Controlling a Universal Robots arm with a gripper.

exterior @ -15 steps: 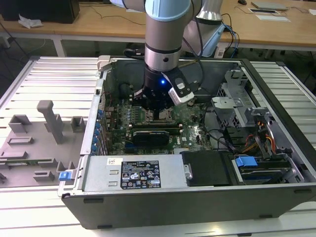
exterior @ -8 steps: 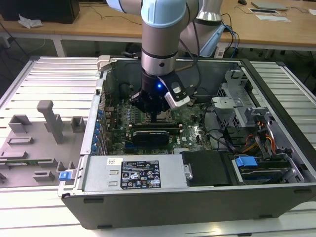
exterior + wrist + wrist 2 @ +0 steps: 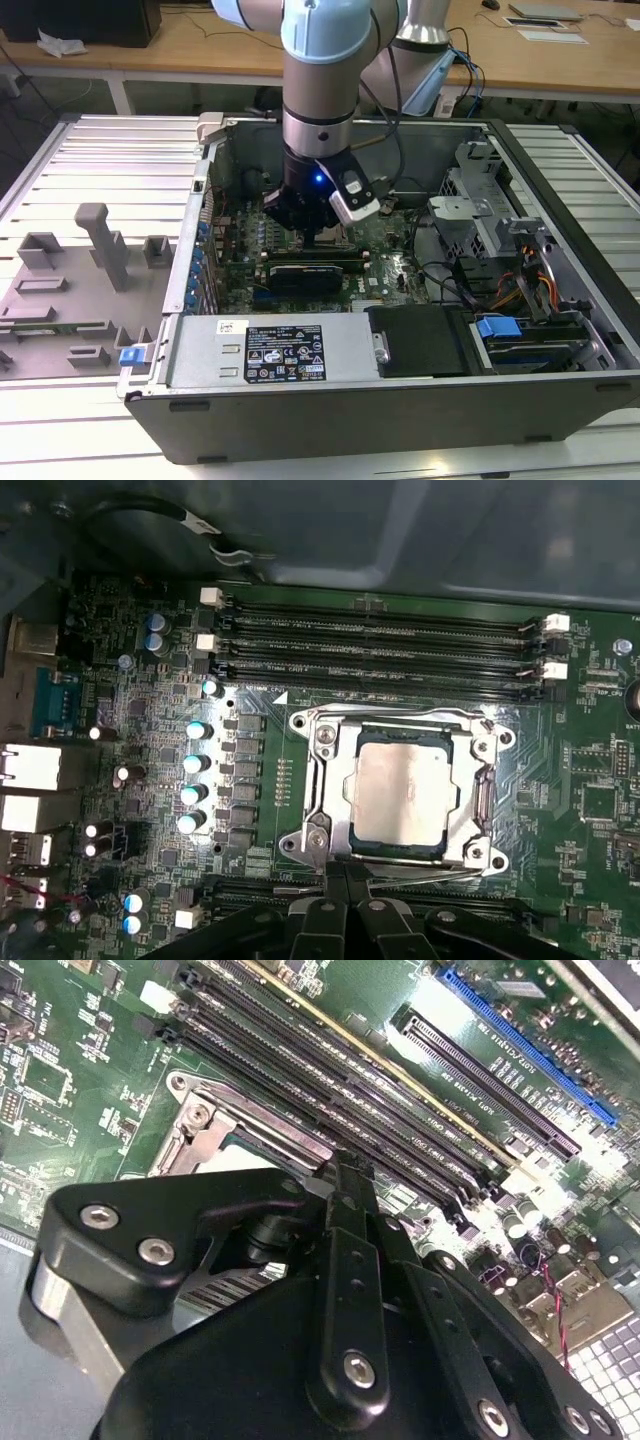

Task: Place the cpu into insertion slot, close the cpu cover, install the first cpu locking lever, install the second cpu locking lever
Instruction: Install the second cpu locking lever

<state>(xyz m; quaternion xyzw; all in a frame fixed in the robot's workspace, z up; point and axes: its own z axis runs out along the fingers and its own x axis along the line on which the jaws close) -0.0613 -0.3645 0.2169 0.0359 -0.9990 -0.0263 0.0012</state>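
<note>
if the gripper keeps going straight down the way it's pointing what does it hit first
Most likely the edge of the cpu cover, closed over the cpu. The gripper points at that edge of the insertion slot; how much gap remains is unclear.

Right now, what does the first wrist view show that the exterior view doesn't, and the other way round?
First wrist view alone: the cpu lying in the insertion slot, the cpu cover down around it as a silvery frame, and the memory slots beside the socket.

Exterior view alone: the whole open computer case, the arm reaching down into it, and the grey fixture tray on the exterior view's left.

Both: the green motherboard and the gripper low over the socket, its fingers together.
</note>
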